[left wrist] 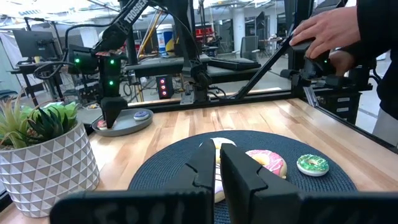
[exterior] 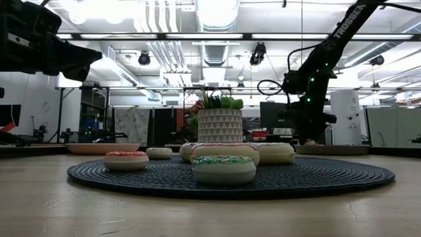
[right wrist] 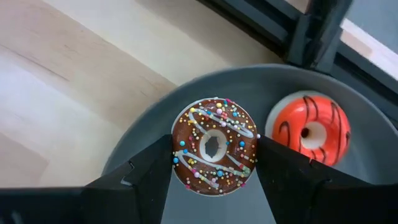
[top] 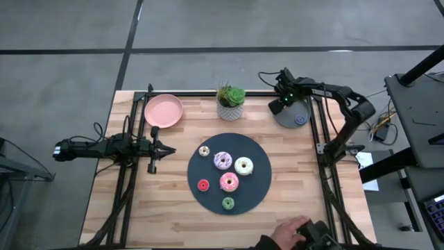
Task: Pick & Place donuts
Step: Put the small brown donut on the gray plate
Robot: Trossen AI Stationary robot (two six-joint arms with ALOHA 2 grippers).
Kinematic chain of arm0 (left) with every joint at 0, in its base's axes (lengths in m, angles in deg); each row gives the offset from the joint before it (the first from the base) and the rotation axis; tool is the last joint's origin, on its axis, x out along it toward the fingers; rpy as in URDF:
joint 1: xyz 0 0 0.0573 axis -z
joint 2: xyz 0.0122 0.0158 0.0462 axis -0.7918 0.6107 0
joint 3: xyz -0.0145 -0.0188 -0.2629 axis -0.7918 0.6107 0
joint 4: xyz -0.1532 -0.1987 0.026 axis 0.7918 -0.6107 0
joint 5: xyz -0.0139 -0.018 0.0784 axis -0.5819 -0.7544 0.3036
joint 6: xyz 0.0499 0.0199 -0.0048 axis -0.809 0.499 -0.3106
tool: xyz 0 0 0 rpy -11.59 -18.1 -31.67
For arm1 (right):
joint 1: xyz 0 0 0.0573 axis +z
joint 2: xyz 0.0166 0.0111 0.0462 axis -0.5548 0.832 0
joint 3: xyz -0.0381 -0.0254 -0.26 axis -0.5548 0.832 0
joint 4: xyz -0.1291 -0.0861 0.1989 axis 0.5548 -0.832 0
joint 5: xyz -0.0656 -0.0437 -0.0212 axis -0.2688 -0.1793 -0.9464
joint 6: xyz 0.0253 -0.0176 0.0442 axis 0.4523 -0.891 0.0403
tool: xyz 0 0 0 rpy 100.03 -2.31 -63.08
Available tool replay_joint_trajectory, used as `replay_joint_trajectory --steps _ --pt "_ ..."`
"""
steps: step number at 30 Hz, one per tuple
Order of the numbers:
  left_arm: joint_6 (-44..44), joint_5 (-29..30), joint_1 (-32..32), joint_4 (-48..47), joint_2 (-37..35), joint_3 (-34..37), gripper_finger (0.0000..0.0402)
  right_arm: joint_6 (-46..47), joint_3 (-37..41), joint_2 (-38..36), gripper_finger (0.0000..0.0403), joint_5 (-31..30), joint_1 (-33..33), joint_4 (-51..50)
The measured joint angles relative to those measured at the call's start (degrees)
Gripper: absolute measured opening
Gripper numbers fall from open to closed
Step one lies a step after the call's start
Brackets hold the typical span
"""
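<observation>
My right gripper (right wrist: pixel 214 163) is over the grey plate (right wrist: pixel 367 186) at the table's far right, shut on a brown sprinkled donut (right wrist: pixel 214 146). An orange-red donut (right wrist: pixel 309 130) lies on the plate beside it, and a blue one (top: pixel 300 119) lies there too. The dark round mat (top: pixel 258 191) at the table's middle carries the purple-white (top: pixel 223 160), white (top: pixel 243 166), pink (top: pixel 229 182), cream (top: pixel 204 151), red (top: pixel 203 185) and green (top: pixel 228 203) donuts. My left gripper (top: pixel 166 149) waits shut at the table's left, pointing level. My right gripper pinches the brown donut by two opposite sides of its outer rim (right wrist: pixel 176 155) between its two fingers. The fingers come from above, pointing steeply down. The donut lies flat, frosted face up, over the grey plate. I cannot tell whether it touches the plate.
A potted plant (top: pixel 231 103) stands at the far middle and a pink plate (top: pixel 164 110) at the far left. A person's hand (top: pixel 291 229) rests on a device at the near right edge. Bare wood shows near the front edge.
</observation>
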Motion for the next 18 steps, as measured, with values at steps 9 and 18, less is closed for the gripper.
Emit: replay_joint_trajectory --steps 9,18 --pt "0.0 0.0 0.0 0.0 0.0 0.0 0.0 -0.3 0.0 0.7 0.021 -0.1 -1.0 1.7" --pt "0.0 0.0 0.0 0.0 0.0 0.0 0.0 -0.3 0.0 0.7 0.021 0.1 -1.2 1.8"
